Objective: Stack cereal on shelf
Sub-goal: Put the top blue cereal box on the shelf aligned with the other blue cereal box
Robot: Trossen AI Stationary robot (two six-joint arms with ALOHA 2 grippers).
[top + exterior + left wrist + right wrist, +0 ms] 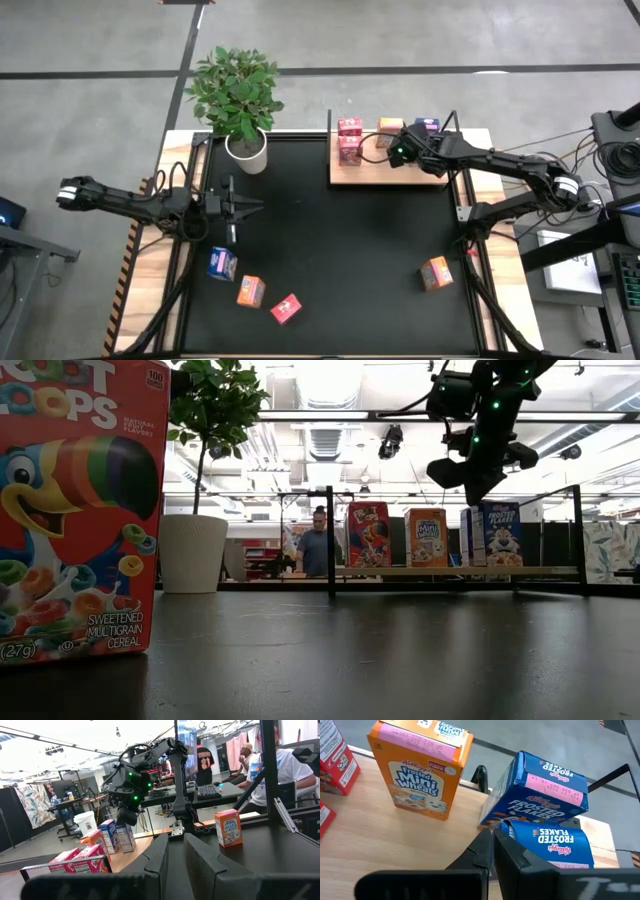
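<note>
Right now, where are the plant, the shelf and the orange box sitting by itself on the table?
plant (236, 88): high view, on its leaves.
shelf (385, 170): high view, on its bare wood.
orange box (436, 272): high view, on its top.

Five cereal boxes (350, 139) stand on the wooden shelf (385, 172); four lie on the tabletop.

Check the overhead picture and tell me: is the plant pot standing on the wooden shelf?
No. The plant pot stands on the black tabletop at its far left corner, apart from the shelf, which holds only cereal boxes.
</note>
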